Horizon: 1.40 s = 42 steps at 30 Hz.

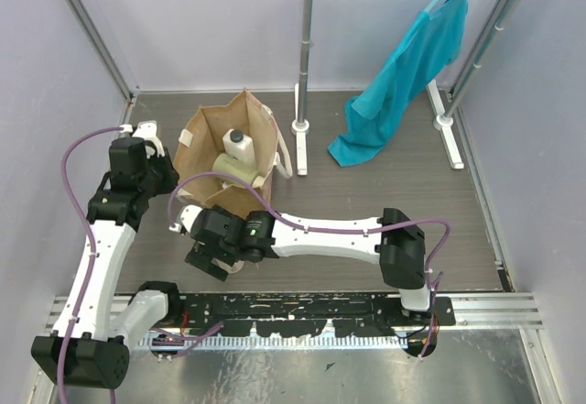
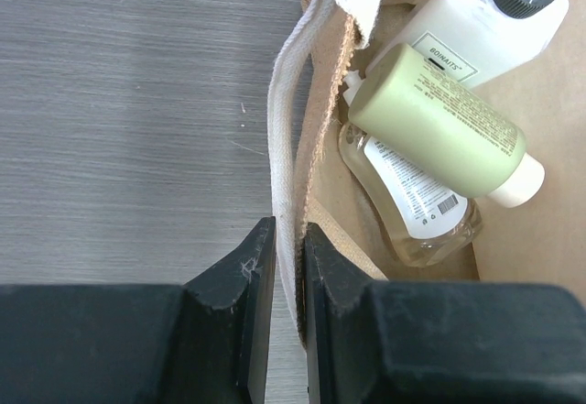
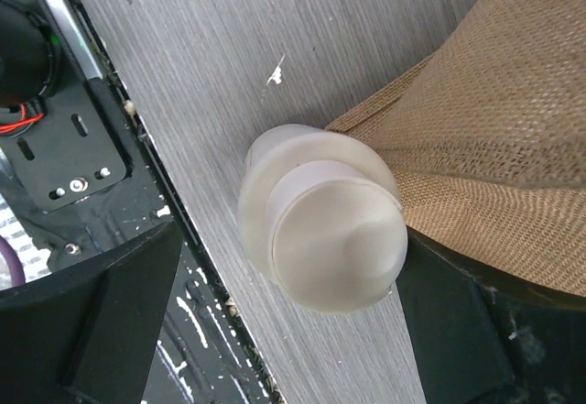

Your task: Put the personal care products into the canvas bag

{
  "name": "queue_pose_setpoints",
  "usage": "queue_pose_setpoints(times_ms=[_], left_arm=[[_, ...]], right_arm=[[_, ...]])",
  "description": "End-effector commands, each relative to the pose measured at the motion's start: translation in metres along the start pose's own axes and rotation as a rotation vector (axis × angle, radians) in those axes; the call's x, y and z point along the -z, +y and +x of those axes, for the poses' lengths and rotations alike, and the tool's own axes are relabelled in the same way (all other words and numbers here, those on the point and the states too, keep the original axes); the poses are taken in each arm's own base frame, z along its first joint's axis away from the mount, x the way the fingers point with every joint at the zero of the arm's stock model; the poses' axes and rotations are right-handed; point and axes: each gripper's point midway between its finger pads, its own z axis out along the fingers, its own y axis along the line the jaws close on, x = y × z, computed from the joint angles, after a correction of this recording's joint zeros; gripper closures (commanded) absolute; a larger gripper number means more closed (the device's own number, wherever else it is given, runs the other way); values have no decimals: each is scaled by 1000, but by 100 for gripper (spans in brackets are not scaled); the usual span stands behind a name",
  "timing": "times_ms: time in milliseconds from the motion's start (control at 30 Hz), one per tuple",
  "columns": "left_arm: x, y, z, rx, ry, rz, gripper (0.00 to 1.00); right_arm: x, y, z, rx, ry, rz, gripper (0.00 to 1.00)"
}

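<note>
Three bottles (image 2: 439, 120) in bag (image 1: 197, 152), one outside

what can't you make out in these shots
- cream bottle: hidden under the right gripper in the top view; right wrist shows it only end-on.
- amber bottle: partly covered by the olive-green bottle in left wrist view.
- white bottle: cap cut off by left wrist view's top edge.

From high above the near edge we look down over the whole worktop (image 1: 366, 193). Our left wrist view peers close into the canvas bag (image 2: 540, 239); the right wrist view hugs its outer wall.
</note>
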Motion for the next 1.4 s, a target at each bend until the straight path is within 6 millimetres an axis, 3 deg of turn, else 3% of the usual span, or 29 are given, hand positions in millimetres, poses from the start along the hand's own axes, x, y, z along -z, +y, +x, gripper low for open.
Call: queue_pose_setpoints(times_ms=[0, 400, 667, 1367], left_arm=[[13, -2, -16, -5, -48, 4, 75], [10, -1, -12, -8, -35, 6, 75], [8, -1, -9, -6, -28, 4, 75], [10, -1, -11, -12, -29, 5, 75]], right_arm=[[-12, -6, -6, -2, -44, 20, 0], [-31, -12, 18, 8, 26, 52, 0], [-33, -22, 28, 14, 67, 97, 0], [-18, -8, -11, -49, -67, -39, 0]])
